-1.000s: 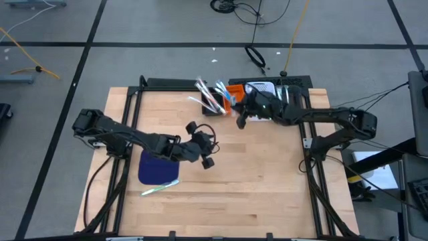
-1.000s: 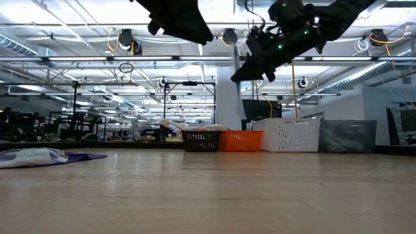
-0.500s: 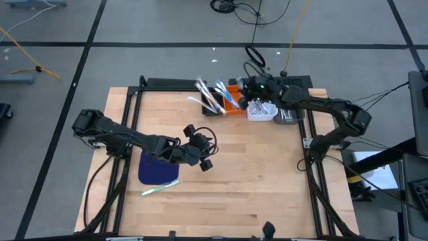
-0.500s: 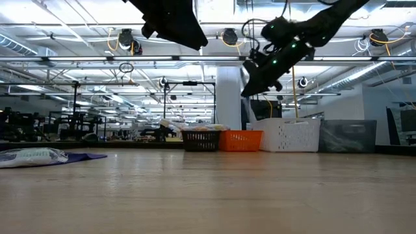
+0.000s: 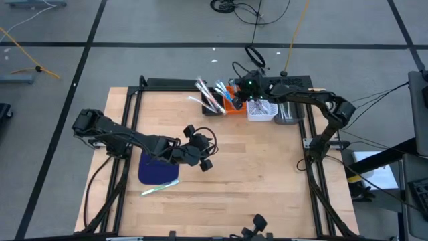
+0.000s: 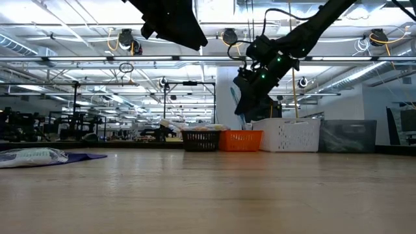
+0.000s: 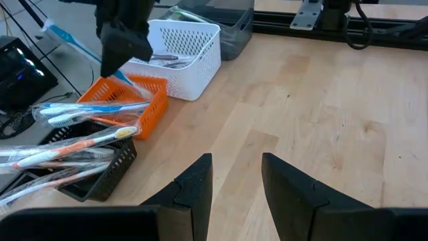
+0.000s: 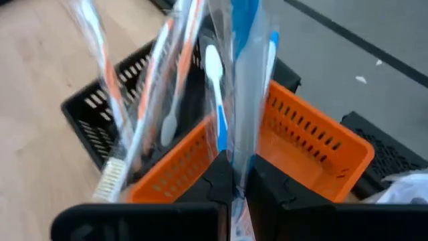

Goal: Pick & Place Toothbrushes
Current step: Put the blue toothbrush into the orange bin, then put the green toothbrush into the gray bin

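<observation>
Right gripper [image 8: 233,191] clamps a blue toothbrush [image 8: 242,80] over the orange bin [image 5: 233,98] at the worktop's far edge, black bin [image 5: 210,106] and white bin [image 5: 261,109] flanking. Left gripper [image 7: 235,175] hangs open mid-worktop near the mat [image 5: 156,168]; front half mostly clear.

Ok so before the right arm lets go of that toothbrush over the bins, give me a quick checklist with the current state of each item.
1. Right claw shut on the blue toothbrush: ok.
2. Claw positioned above the orange bin: ok in the high view; the toothbrush tip's exact place over the opening: cannot tell.
3. Orange bin has room: ok, though blue toothbrushes already lie across it.
4. Toothbrushes sticking out of the black bin clear of the drop path: cannot tell, they crowd close in the right wrist view.
5. Left claw open, empty, away over the table: ok.
6. Packaged toothbrush by the blue mat still to collect: not ok.
</observation>
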